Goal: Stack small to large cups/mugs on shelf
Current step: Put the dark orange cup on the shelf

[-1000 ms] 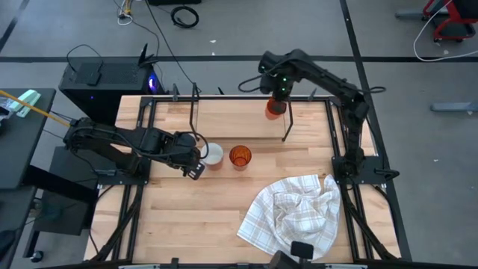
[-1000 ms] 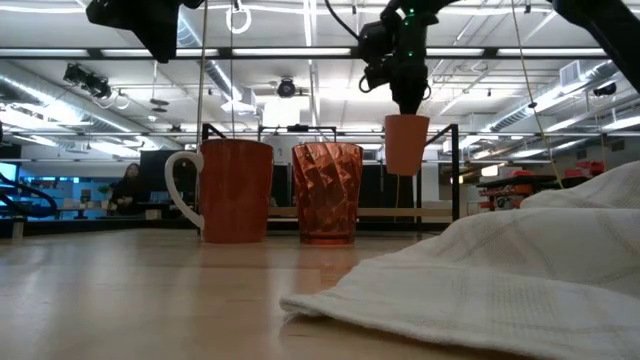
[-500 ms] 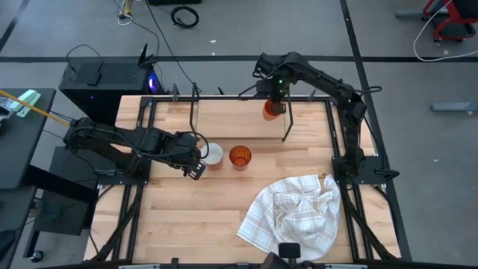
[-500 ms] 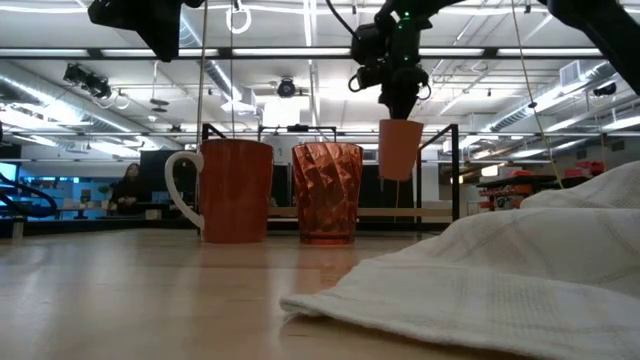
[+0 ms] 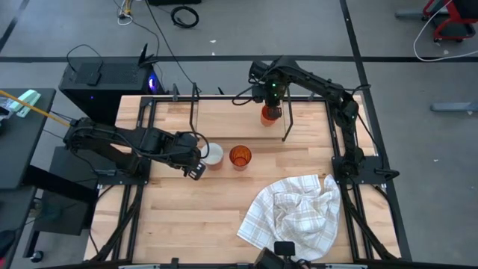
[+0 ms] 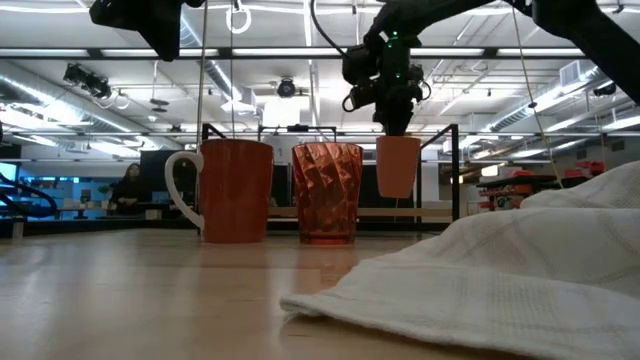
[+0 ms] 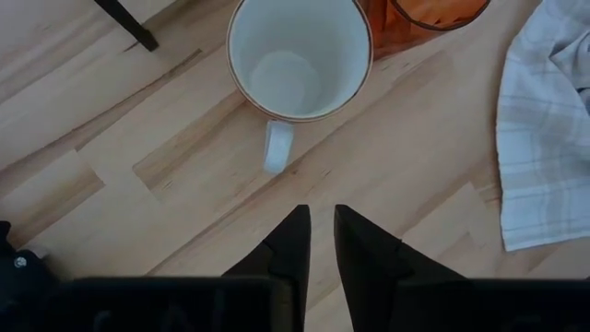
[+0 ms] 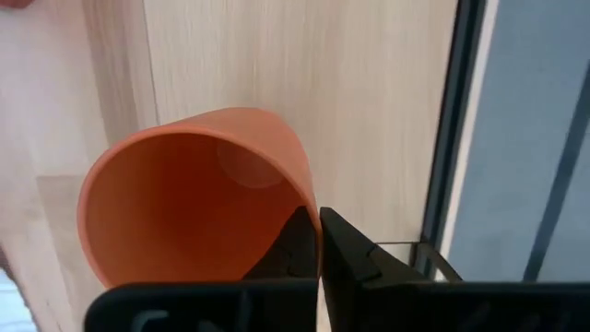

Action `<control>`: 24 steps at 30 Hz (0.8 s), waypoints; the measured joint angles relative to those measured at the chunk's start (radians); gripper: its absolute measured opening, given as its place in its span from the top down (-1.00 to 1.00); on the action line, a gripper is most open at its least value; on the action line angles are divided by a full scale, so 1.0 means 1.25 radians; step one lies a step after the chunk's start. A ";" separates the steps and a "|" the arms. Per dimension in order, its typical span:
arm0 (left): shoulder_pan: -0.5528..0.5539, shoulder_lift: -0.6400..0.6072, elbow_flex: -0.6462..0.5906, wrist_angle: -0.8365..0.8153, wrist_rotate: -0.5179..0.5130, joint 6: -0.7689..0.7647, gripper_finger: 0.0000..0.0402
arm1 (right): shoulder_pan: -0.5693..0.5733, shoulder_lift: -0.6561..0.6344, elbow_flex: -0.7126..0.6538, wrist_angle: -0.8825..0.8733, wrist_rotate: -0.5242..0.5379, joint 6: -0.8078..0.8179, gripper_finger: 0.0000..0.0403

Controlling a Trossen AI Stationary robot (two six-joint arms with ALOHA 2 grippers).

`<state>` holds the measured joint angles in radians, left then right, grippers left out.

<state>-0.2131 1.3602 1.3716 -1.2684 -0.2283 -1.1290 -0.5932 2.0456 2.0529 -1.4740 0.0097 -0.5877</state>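
My right gripper (image 5: 270, 99) is shut on the small orange cup (image 6: 397, 165) above the shelf's wooden board (image 5: 231, 119), near its right black upright (image 5: 287, 123). The cup also shows in the right wrist view (image 8: 198, 198). The white handled mug (image 5: 213, 153) and the dark-orange tumbler (image 5: 240, 157) stand upright on the table in front of the shelf. My left gripper (image 7: 322, 217) hovers just beside the mug's handle (image 7: 277, 148), its fingers a narrow gap apart and empty. My right gripper pinches the cup's wall at the rim (image 8: 309, 207), one finger inside the cup and one outside. The fingers (image 8: 355, 254) come from above, pointing down. The cup hangs below them, mouth up and slightly tilted, clear of the shelf board.
A white checked cloth (image 5: 295, 213) lies crumpled at the table's near right. The shelf's thin black uprights (image 5: 194, 112) stand at both ends of the board. Black frame rails (image 5: 337, 134) run along the table's sides.
My right gripper has carried the small orange cup toward the table's left edge and downward, closer to the shelf board. The cup stays hanging below the fingers.
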 joint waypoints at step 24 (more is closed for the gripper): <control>0.000 0.000 0.000 0.022 0.000 -0.001 0.73 | -0.047 0.044 0.000 0.008 -0.045 0.035 0.99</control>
<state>-0.2131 1.3602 1.3716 -1.2405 -0.2283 -1.1301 -0.6514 2.1006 2.0533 -1.4641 -0.0467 -0.5436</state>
